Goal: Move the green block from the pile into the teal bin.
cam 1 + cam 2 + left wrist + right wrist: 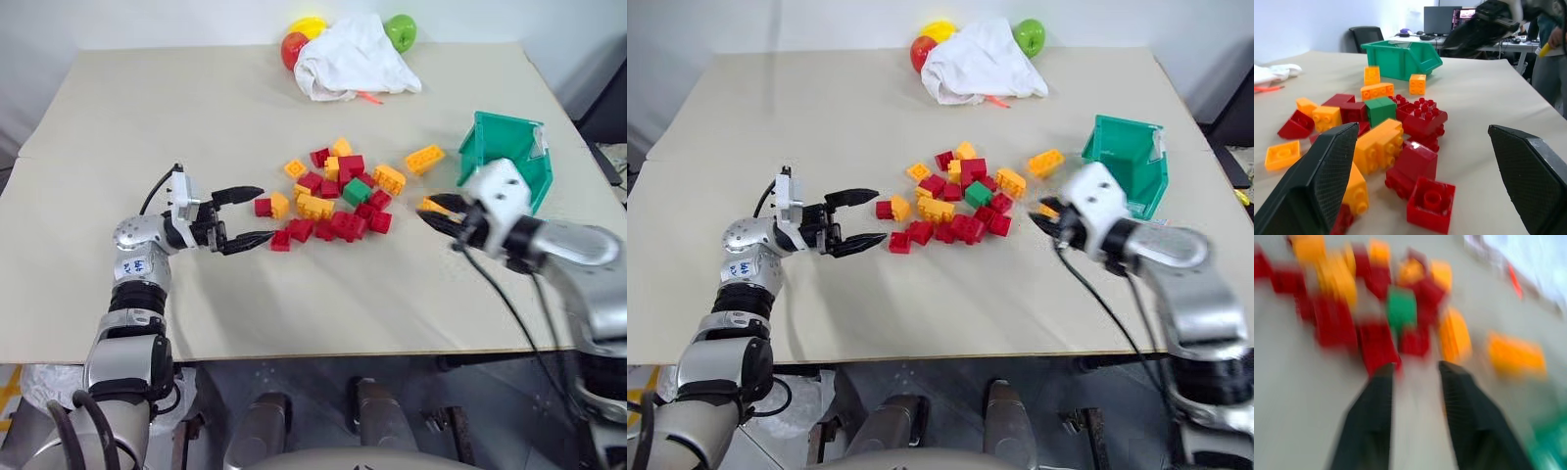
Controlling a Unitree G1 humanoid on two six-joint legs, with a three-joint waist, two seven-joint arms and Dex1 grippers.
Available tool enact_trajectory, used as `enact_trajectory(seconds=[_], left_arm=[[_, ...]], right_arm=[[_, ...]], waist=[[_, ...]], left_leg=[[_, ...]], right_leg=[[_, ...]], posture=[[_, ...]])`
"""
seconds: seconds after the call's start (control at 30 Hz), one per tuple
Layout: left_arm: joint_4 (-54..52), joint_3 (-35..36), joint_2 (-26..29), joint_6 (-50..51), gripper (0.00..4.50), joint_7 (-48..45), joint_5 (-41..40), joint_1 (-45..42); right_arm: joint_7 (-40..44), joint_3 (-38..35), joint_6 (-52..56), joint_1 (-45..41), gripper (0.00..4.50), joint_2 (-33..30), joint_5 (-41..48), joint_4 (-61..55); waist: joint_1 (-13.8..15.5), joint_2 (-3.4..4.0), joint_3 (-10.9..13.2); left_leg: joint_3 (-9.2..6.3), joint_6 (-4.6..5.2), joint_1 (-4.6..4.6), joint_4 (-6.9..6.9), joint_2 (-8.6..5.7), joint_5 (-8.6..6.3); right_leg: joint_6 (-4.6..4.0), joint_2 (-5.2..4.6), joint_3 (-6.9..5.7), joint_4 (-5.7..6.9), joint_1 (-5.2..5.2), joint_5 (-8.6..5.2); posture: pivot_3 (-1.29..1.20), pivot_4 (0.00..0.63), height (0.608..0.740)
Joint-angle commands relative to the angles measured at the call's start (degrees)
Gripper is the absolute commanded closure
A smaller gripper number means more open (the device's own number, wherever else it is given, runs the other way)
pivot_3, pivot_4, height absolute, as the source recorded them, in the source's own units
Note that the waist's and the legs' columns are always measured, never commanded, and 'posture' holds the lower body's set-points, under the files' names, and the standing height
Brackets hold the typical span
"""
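1. A wide beige table (176, 117) fills the scene, with a pale wall behind it; the left wrist view looks past the table to desks, monitors and an office chair.
2. Near the table's middle lies the pile (338, 196), a loose heap of small red and yellow-orange studded plastic bricks.
3. The green block (357, 191), a small dark-green studded plastic brick, sits in the pile toward its right side, touching red bricks around it.
4. The teal bin (509, 157), a teal-green plastic storage bin with a sloped low front, stands to the right of the pile, apart from the green block; a few yellow-orange bricks lie between.
5. The left gripper (245, 217) hovers just left of the pile, pointing toward it, its two black fingers spread wide with nothing between them.
6. The right gripper (438, 213) is in front of the teal bin, right of the pile, pointing toward the bricks; its fingers stand a little apart and hold nothing.
7. At the far edge a crumpled white cloth (353, 59) lies against round toy fruits, red, yellow and light green (401, 31).
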Motion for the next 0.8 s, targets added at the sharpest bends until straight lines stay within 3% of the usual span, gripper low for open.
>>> enact_trajectory(seconds=[0.03, 0.2, 0.27, 0.53, 0.63, 0.8], left_arm=[[-1.35, 0.52, 0.11, 0.35, 0.0, -0.67, -1.16, -0.42], [-1.27, 0.71, 0.53, 0.81, 0.0, -1.33, -1.07, -0.11], [-1.31, 0.75, 0.67, 0.77, 0.0, -1.28, -1.02, -0.13], [-1.79, 0.69, 0.62, 0.9, 0.0, -0.78, -0.9, -0.29], [-3.33, 0.31, -0.02, 1.03, 0.0, -0.7, -0.98, 0.31], [-6.92, 0.2, -0.77, 2.19, 0.0, 0.04, -1.53, 1.95]], right_arm=[[3.15, -9.27, 2.59, 4.02, 1.58, -4.11, 4.25, -5.07], [4.8, -15.59, 5.62, 11.09, 0.01, -8.17, 6.51, -8.68], [3.25, -12.71, 8.68, 7.38, 0.01, -7.55, 9.27, -8.78], [-5.27, 8.02, 15.87, -11.9, 0.01, -2.34, 5.6, -1.85], [-10.58, 19.25, 14.48, -26.46, 0.01, 9.62, -0.75, 13.96], [-12.16, 27.1, 9.89, -39.64, 0.01, 18.4, -8.66, 36.55]], waist=[[0.06, 0.0, 0.0], [0.21, -0.04, 0.03], [-0.12, -0.04, 0.04], [0.07, -0.05, 0.07], [-0.71, -0.05, 0.1], [-0.96, 0.06, 0.17]], left_leg=[[0.04, 0.0, 0.04, 0.0, 0.03, 0.0], [0.04, 0.0, 0.05, 0.03, 0.05, 0.0], [0.12, 0.01, 0.08, 0.08, 0.05, -0.01], [0.14, -0.08, 0.13, 0.1, 0.4, 0.04], [0.19, -0.07, 0.09, 0.13, 0.36, 0.04], [0.15, -0.11, -0.03, 0.01, 0.48, 0.09]], right_leg=[[0.0, 0.02, 0.01, 0.01, 0.01, 0.0], [0.0, 0.02, 0.01, 0.03, 0.04, 0.0], [0.04, 0.0, 0.09, 0.03, 0.05, 0.04], [-0.07, 0.03, 0.07, -0.13, 0.02, 0.1], [-0.04, 0.0, 0.11, -0.25, 0.01, 0.16], [-0.07, 0.1, 0.0, -0.17, -0.15, 0.3]], posture=[[0.0, 0.15, 0.74], [0.0, 0.15, 0.74], [0.0, 0.15, 0.74], [0.0, 0.15, 0.74], [0.0, 0.15, 0.74], [0.0, 0.15, 0.74]])
